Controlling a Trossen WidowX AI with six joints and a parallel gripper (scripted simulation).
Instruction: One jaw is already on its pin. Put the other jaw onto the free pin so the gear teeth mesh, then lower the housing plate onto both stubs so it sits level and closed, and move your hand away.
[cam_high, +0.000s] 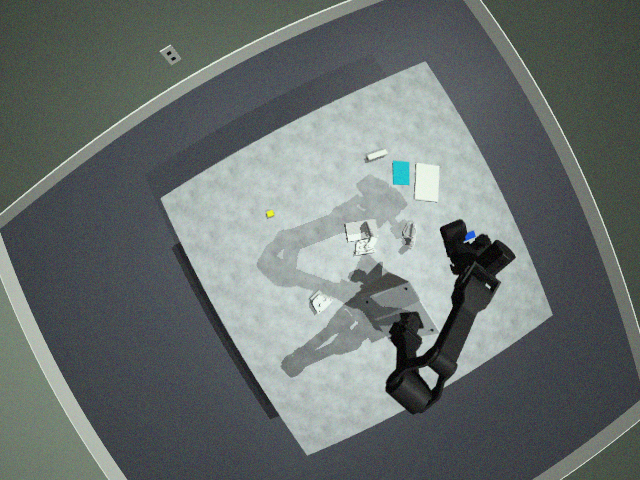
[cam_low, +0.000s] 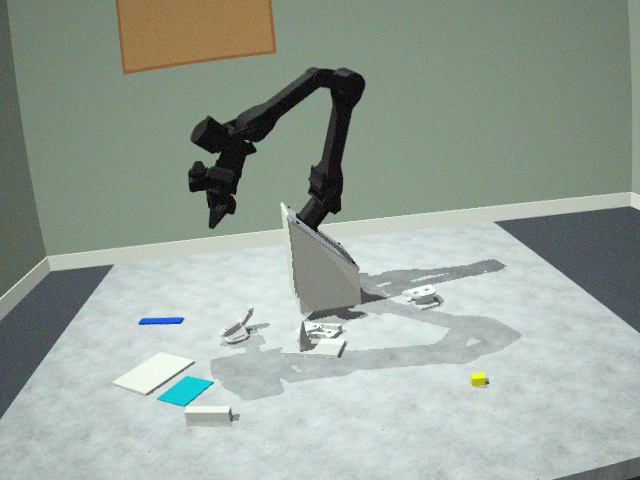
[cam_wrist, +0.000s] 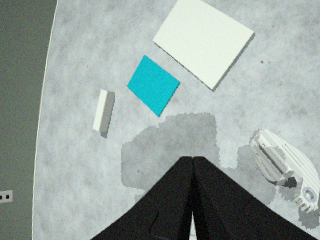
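Exterior view, closed black claw above table, 1 yellow block, 1 cyan plate lying flat.

Black arm on pale wedge-shaped base, bent over table. Hand shut, aimed down, well above surface. Below: white loose jaw, one end raised. Beside it, white base piece with upright; white housing plate apart, near wedge. Blue strip, cream panel, cyan panel, white block leftward. Yellow cube well apart, right side.
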